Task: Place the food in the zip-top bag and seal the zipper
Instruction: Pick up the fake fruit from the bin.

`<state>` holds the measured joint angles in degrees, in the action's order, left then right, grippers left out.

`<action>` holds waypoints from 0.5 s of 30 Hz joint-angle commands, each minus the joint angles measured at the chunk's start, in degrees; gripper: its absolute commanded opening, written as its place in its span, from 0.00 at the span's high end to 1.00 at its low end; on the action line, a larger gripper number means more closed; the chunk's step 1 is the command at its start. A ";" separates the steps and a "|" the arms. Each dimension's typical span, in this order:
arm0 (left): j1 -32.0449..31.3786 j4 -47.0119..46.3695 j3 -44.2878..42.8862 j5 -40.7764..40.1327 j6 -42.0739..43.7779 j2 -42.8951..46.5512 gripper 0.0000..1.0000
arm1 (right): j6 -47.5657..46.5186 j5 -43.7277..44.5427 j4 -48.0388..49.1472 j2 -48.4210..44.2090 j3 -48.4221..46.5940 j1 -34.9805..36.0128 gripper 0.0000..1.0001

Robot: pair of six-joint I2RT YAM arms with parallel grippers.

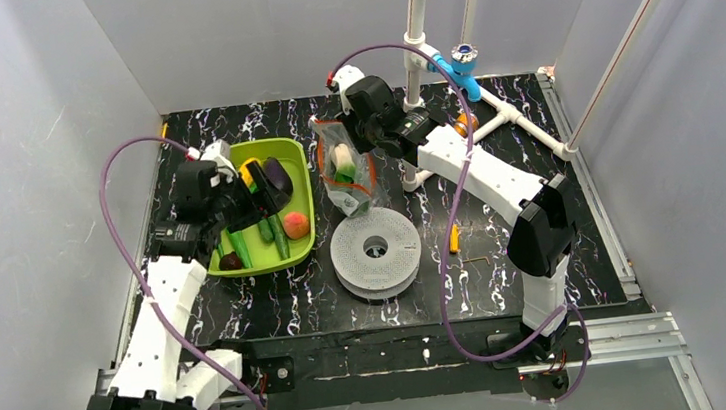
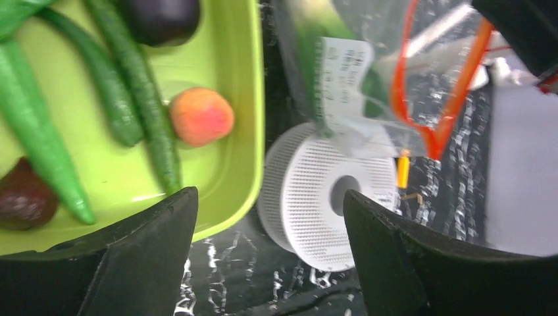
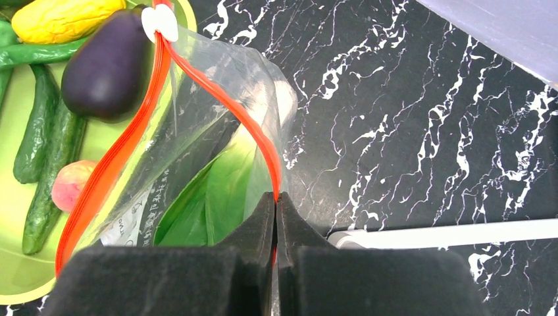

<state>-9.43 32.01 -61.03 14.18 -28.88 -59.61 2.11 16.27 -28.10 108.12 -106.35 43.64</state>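
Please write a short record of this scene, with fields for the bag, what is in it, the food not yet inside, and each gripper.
bag: clear zip-top bag, held up beside the green tray, mouth open
zipper: orange-red strip, not sealed
in the bag: white-and-green leafy stalk
in the tray: eggplant, yellow piece, orange-red fruit, green cucumbers
right gripper: jaws shut on the zipper
left gripper: jaws open, empty, over the tray
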 commanded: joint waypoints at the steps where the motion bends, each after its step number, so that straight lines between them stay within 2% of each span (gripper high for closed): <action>1: 0.52 1.74 3.26 -13.07 3.99 -2.52 0.21 | -1.40 2.05 3.61 -4.06 0.32 -0.06 0.99; 4: 0.56 0.83 2.89 -12.42 2.62 -8.42 0.22 | -1.64 1.92 3.15 -4.56 0.52 -0.04 0.99; 6: 0.72 -1.83 2.29 -8.24 1.74 -12.81 0.23 | -1.67 1.91 2.98 -5.20 1.09 -0.04 0.99; 9: 0.81 -5.14 -0.30 0.52 1.65 -22.34 0.34 | -1.96 2.10 3.40 -5.73 1.69 -0.04 0.99; 11: 0.86 -5.40 -2.24 2.96 1.38 -27.29 0.38 | -1.93 2.04 2.45 -5.27 0.74 -0.04 0.99; 15: 0.73 -8.43 -1.52 4.76 1.92 -30.98 0.41 | -1.94 1.21 0.94 -5.12 -0.42 -0.04 0.99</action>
<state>-8.78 26.54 -61.10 13.94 -27.59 -90.00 0.65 17.26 -28.10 105.60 -104.95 43.64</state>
